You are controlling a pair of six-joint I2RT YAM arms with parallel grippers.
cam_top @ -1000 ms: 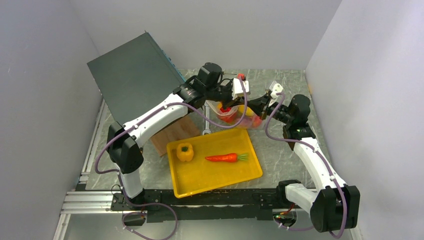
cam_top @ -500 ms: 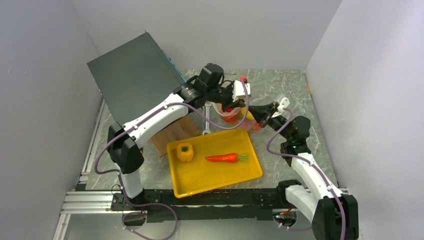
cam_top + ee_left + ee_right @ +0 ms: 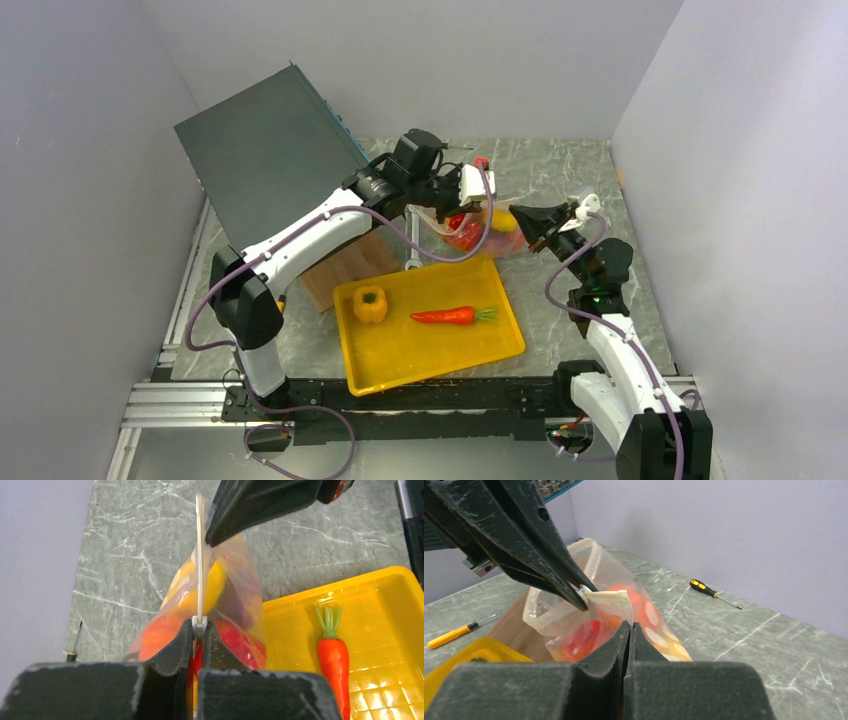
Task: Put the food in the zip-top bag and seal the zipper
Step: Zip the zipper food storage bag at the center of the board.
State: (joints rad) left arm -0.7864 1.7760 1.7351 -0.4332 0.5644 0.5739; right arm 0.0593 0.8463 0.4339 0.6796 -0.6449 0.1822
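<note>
The zip-top bag (image 3: 472, 234) hangs over the table behind the yellow tray (image 3: 400, 360), stretched between both grippers. Through it (image 3: 235, 605) show red, orange and yellow food pieces. My left gripper (image 3: 200, 626) is shut on the small white slider of the zipper (image 3: 199, 555). The white strip runs taut to my right gripper (image 3: 628, 624), which is shut on the bag's far corner (image 3: 616, 599). From above, the left gripper (image 3: 474, 205) and right gripper (image 3: 522, 214) face each other. A yellow pepper (image 3: 370, 304) and a carrot (image 3: 452, 315) lie in the tray.
A dark panel (image 3: 270, 150) leans at the back left, with a wooden board (image 3: 345, 265) below it. A black-and-yellow screwdriver (image 3: 714, 593) lies behind the bag, an orange one (image 3: 454, 633) lies by the tray, and a wrench (image 3: 412, 248) rests near the board.
The left gripper has shut on the zipper slider. The right gripper has pulled back to the right with the bag's corner, drawing the strip taut.
</note>
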